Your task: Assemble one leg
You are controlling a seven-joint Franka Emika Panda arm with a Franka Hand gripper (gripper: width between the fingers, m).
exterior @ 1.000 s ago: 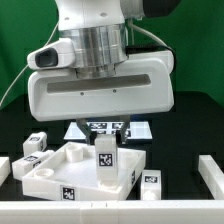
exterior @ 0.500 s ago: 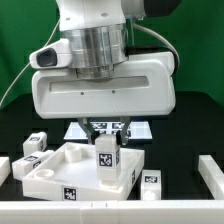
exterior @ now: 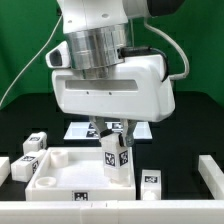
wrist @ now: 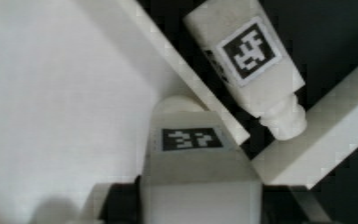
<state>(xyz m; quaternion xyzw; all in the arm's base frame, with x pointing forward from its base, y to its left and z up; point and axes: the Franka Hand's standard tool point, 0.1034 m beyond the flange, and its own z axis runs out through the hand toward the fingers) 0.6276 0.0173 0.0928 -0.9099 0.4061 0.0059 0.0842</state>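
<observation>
Hanging low over the table [exterior: 182, 150], the arm's gripper [exterior: 113, 132] is pinched onto the top end of the leg [exterior: 113, 156], one finger on each side of it. The leg stands upright with a tag facing the room, and its lower end is down at the corner of the white panel [exterior: 58, 172], toward the exterior view's right. I cannot tell whether it is seated in a hole or only resting on the rim.

From the wrist view the same block runs away from the camera between the two dark fingers [wrist: 115, 205], its tagged face up, along the panel's raised edge. Past that edge a loose leg [wrist: 247, 52] lies on the dark table.

A spare leg [exterior: 152, 180] sits just beside the panel on the exterior view's right, and two more legs [exterior: 36, 144] sit off the panel toward the exterior view's left. The marker board [exterior: 82, 130] lies flat behind the panel.
</observation>
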